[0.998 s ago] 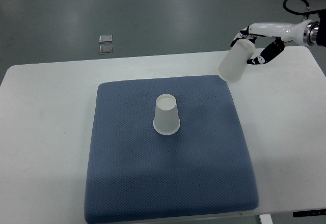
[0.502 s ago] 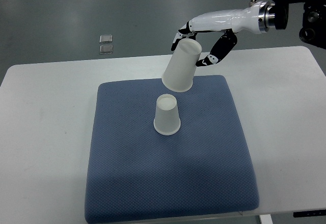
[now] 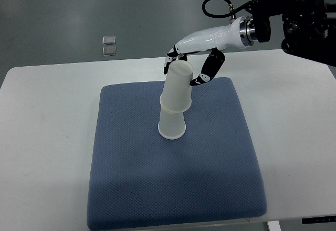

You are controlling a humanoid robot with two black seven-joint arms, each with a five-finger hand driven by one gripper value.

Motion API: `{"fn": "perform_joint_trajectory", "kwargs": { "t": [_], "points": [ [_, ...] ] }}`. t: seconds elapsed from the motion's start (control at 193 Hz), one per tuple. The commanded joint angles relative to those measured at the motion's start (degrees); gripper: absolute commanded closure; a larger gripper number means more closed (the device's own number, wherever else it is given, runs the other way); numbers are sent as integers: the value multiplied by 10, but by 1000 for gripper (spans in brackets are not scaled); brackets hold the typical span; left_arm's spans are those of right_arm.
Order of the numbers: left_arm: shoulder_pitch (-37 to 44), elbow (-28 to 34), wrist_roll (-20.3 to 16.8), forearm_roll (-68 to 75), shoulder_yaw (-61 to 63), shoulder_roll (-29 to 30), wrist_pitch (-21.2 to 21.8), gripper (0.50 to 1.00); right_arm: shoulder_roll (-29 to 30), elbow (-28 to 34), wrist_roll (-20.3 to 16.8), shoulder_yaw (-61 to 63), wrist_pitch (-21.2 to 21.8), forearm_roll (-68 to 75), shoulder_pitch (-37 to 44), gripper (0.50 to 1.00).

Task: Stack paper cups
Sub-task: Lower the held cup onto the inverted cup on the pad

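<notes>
A blue mat lies on the white bench, with two small plates on the grey floor beyond.

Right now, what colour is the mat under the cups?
Dark blue mat with a fine dotted weave, seen in the top view.

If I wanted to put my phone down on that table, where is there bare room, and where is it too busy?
The white table is bare left of the blue mat, and also right of it. The mat's near half, below the standing cup, is free too. It is crowded at the mat's far middle, where the right hand holds the upper cup over the standing one.
</notes>
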Motion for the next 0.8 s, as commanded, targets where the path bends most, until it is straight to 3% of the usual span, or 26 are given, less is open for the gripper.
{"fn": "perform_joint_trajectory", "kwargs": {
  "t": [0.0, 0.797],
  "points": [
    [0, 0, 0, 0, 0, 0, 0, 500, 5, -4, -2, -2, -2, 0, -2, 836],
    [0, 0, 0, 0, 0, 0, -1, 500, 44, -13, -3, -2, -10, -1, -22, 832]
  ]
}}
